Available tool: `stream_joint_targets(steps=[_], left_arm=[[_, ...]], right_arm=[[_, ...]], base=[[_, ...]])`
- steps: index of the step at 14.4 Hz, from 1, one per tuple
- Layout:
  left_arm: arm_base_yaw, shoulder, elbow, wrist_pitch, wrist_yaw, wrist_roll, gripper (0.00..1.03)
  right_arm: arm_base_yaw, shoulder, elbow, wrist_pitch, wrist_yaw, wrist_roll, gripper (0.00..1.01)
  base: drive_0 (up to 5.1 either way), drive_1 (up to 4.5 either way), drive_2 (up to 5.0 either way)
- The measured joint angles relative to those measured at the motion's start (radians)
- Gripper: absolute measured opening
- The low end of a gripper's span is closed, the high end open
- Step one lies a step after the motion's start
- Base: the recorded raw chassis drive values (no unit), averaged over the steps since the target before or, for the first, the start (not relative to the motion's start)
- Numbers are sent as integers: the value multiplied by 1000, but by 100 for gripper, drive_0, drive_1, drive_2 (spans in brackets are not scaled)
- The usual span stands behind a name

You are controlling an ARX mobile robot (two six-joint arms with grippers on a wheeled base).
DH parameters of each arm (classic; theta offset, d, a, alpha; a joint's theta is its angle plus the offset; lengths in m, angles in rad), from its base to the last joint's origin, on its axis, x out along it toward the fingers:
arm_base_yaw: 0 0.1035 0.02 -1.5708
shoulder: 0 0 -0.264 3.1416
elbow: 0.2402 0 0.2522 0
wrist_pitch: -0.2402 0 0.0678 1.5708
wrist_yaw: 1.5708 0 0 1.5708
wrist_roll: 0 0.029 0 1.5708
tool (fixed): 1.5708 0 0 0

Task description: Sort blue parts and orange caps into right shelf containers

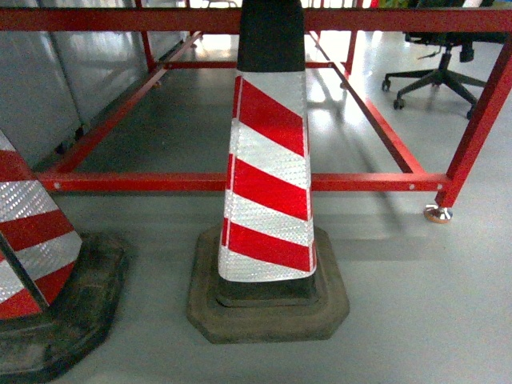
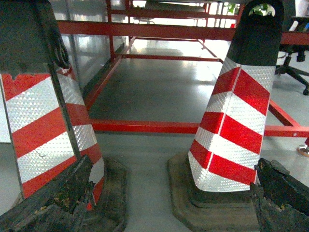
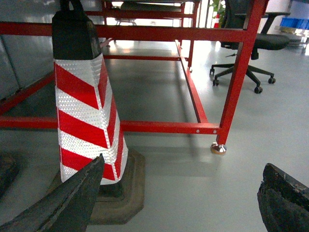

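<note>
No blue parts, orange caps or shelf were in any view. Ahead stood a striped cone (image 1: pixel 270 184) and a red frame (image 1: pixel 240 182). Left gripper (image 2: pixel 164 203) and right gripper (image 3: pixel 178 198) hung released, empty. I judged steering the base around the cone came first.

Worn black end effector fingers

Left end effector (image 2: pixel 169 203) and right end effector (image 3: pixel 178 203) are showing dark, scuffed, crumbling finger pads at the lower corners.
</note>
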Motion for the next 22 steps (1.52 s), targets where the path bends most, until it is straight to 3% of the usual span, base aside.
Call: stream_joint_targets(steps=[22], left_arm=[[0, 0, 0, 0, 0, 0, 98]], right_arm=[[0, 0, 0, 0, 0, 0, 98]], base=[[0, 0, 0]])
